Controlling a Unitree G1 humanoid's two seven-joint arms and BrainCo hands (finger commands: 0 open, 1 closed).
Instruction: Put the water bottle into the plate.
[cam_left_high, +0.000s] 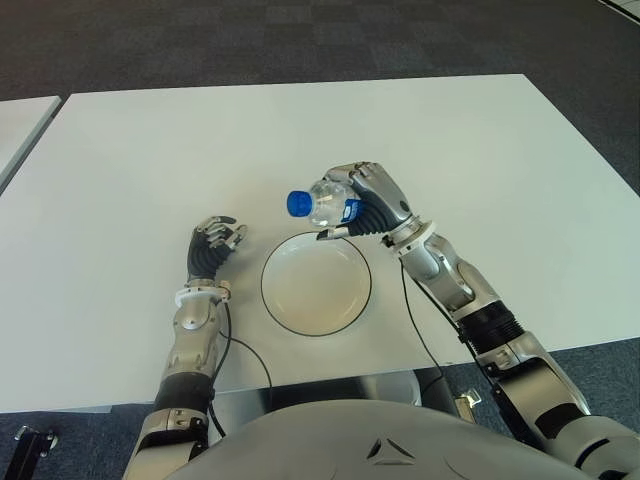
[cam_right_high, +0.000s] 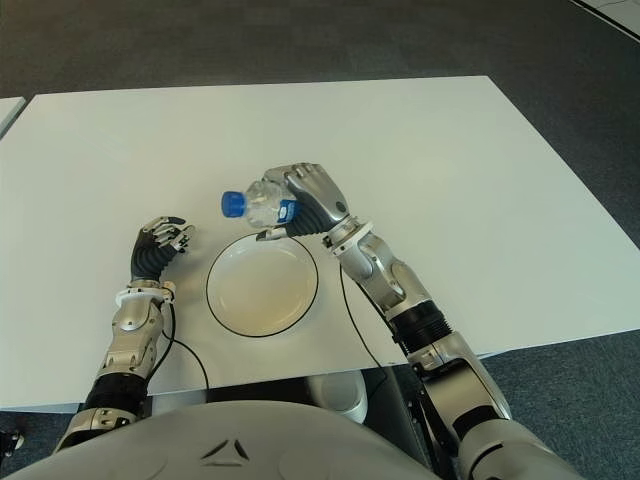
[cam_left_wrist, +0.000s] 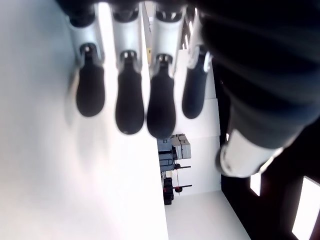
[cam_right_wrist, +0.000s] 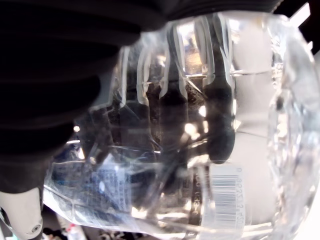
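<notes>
A clear water bottle (cam_left_high: 322, 203) with a blue cap (cam_left_high: 298, 204) and a blue label is held on its side in the air, cap pointing to my left. My right hand (cam_left_high: 372, 200) is shut on it, just above the far rim of the plate (cam_left_high: 316, 285). The plate is white with a dark rim and nothing lies in it. Seen through the bottle (cam_right_wrist: 200, 150) in the right wrist view, the fingers (cam_right_wrist: 220, 115) wrap its far side. My left hand (cam_left_high: 212, 246) shows beside the plate on its left, fingers relaxed and holding nothing.
The white table (cam_left_high: 140, 170) stretches wide behind and to both sides. Its front edge runs just below the plate. A thin black cable (cam_left_high: 250, 360) runs along the table near my left forearm. Dark carpet (cam_left_high: 300, 40) lies beyond the far edge.
</notes>
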